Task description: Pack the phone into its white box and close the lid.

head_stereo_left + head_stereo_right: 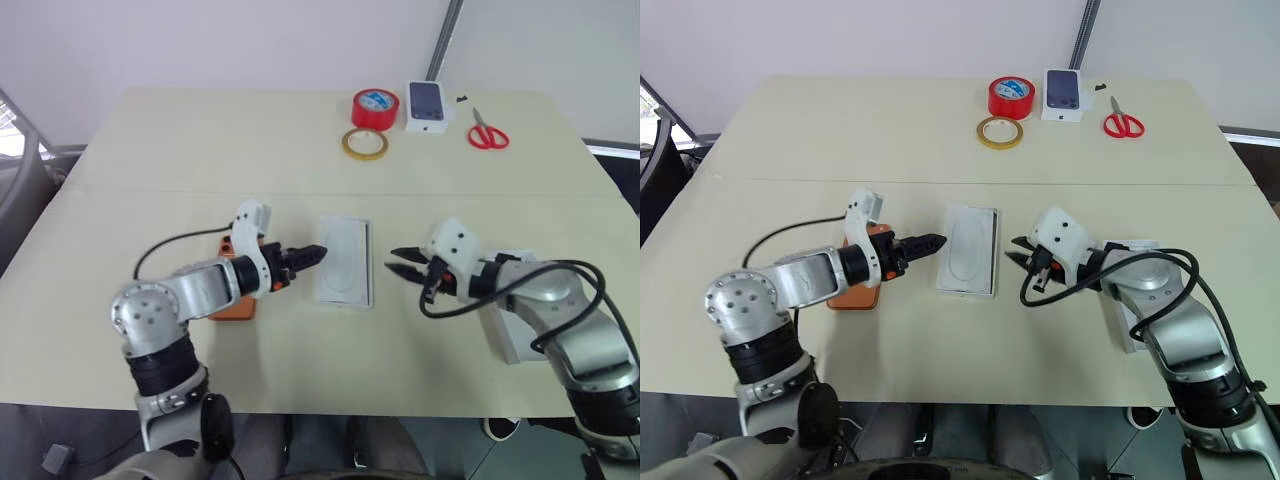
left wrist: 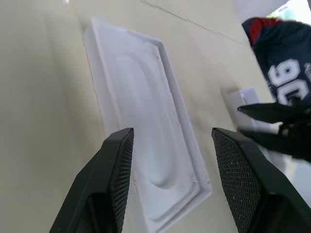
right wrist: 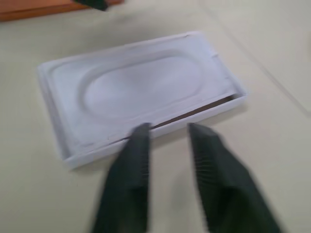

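The white box (image 1: 345, 261) lies between both end effectors, long axis near-to-far. The phone (image 1: 236, 300) sits left, under the released, empty left end effector (image 1: 312, 254), the nearer one. The right end effector (image 1: 403, 266) is empty, its fingers slightly parted.

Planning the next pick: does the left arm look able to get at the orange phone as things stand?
Probably yes. The phone lies flat on the table under the left arm's wrist, nothing on it. The open left claw points past it toward the white box, so it would have to draw back first.

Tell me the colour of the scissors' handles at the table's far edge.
Red; the scissors show best in the left eye view.
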Motion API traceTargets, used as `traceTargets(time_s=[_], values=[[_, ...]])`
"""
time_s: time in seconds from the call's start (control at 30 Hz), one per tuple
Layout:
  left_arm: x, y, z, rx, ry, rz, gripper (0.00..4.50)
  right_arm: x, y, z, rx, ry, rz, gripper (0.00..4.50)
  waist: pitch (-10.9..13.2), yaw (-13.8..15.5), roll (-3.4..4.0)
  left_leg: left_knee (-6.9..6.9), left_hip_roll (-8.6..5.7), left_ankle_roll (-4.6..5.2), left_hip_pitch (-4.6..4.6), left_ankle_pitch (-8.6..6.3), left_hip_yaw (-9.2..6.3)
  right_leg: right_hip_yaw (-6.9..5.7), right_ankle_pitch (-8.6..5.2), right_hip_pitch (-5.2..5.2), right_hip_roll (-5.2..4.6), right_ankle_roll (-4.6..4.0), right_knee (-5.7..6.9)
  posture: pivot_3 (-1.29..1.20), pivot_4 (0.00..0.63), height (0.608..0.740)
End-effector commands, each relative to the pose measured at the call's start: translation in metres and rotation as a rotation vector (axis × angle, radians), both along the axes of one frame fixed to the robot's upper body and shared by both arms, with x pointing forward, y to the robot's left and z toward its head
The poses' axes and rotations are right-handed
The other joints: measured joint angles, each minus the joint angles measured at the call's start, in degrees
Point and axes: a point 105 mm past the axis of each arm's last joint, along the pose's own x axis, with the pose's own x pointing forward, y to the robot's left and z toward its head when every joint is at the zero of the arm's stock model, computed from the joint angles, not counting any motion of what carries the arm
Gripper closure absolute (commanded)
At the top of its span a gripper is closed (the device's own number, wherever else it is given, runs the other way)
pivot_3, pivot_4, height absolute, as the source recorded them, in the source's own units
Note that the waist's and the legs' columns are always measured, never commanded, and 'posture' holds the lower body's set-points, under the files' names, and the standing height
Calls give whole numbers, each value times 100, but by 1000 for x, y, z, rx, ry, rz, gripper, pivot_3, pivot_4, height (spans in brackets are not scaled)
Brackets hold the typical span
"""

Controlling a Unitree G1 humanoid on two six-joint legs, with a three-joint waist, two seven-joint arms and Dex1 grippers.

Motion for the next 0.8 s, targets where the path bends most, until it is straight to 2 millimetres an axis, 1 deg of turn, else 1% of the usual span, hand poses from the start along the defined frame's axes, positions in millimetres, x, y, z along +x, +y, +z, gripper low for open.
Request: traceTargets(time_s=[0.03, 0.1, 0.2, 0.23, 0.33, 0.4, 0.5, 0.57, 0.67, 0.8], values=[[0, 9, 14, 168, -210, -32, 1822, 9, 7, 0, -10, -12, -40, 4482, 0, -5, 0, -2, 0, -1, 0, 1, 0, 0, 0, -1, 0, 0, -1, 0, 150, 740], [-1, 15, 11, 286, -332, -71, 1822, 15, 14, -4, -10, -11, -60, 4482, 0, -67, 3, -8, 1, -6, 0, 4, 2, 2, 0, -4, 1, -1, -4, 0, 150, 740], [-6, 20, 3, 343, -436, -149, 1822, 22, 25, -5, -10, -22, -82, 4482, 3, -85, 10, -20, 0, -13, 3, 7, 4, 3, -1, -5, -1, -3, -5, 0, 150, 740], [-8, 25, -3, 357, -451, -160, 1822, 25, 32, -5, -10, -28, -82, 4482, 3, -85, 10, -20, 0, -13, 2, 7, 4, 3, -2, -7, -2, -3, -6, 0, 150, 740], [-10, 42, -20, 398, -473, -180, 1822, 44, 56, -5, 2, -59, -123, 4482, 4, -127, 12, -21, 2, -12, 3, 7, 3, 3, -2, -9, -3, -4, -6, 0, 150, 740], [-11, 49, -23, 396, -489, -188, 1822, 53, 71, -6, -4, -66, -134, 4482, 5, -122, 14, -30, 6, -13, 3, 8, 5, 4, -2, -16, -1, -7, -3, 0, 150, 740], [-13, 55, -23, 376, -503, -205, 1822, 64, 84, -10, -35, -66, -158, 4482, 5, -72, 13, -36, 3, -11, -6, 8, 4, 3, -2, -26, -4, -7, -5, 0, 150, 740], [-16, 58, -23, 361, -505, -222, 1822, 70, 94, -13, -27, -54, -171, 4482, 5, -99, 13, -33, -1, -5, -8, 4, 8, 4, -2, -26, -11, -6, -6, 0, 150, 740], [-22, 59, -22, 342, -510, -247, 1822, 79, 96, -17, -67, -58, -221, 4482, 6, -106, 14, -33, -2, 25, -8, -12, 7, 4, -1, -27, -12, -6, -3, 0, 150, 740], [-26, 59, -23, 337, -508, -251, 1822, 80, 92, -20, -96, -56, -235, 4482, 6, -122, 14, -33, -2, 28, -8, -13, 8, 4, -1, -29, -12, -6, 0, 0, 150, 740]])
